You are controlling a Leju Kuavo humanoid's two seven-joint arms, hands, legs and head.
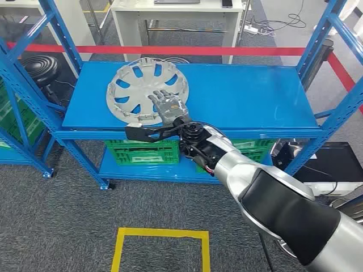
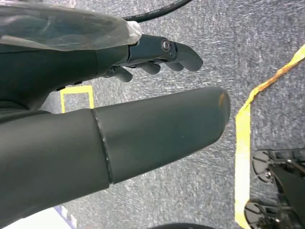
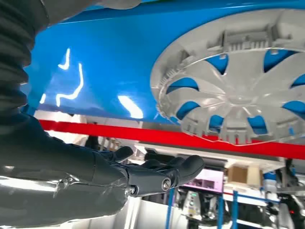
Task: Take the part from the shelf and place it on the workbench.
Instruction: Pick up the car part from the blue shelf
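In the upper middle of the head view, the right robot hand is hovering with fingers apart, holding nothing, over the silver hubcap lying on the blue shelf. The left robot hand is hanging over the carpet, fingers slightly curled and empty.

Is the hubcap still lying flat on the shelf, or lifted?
Flat: the hubcap lies on the blue shelf, the right hand spread over it, not gripping.

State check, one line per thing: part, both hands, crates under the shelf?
hubcap: flat on the blue shelf, inner side up, not lifted.
right hand: open, fingers spread over the hubcap's near edge, no grip.
left hand: hanging over the floor, holding nothing.
green crates: on the lower shelf.
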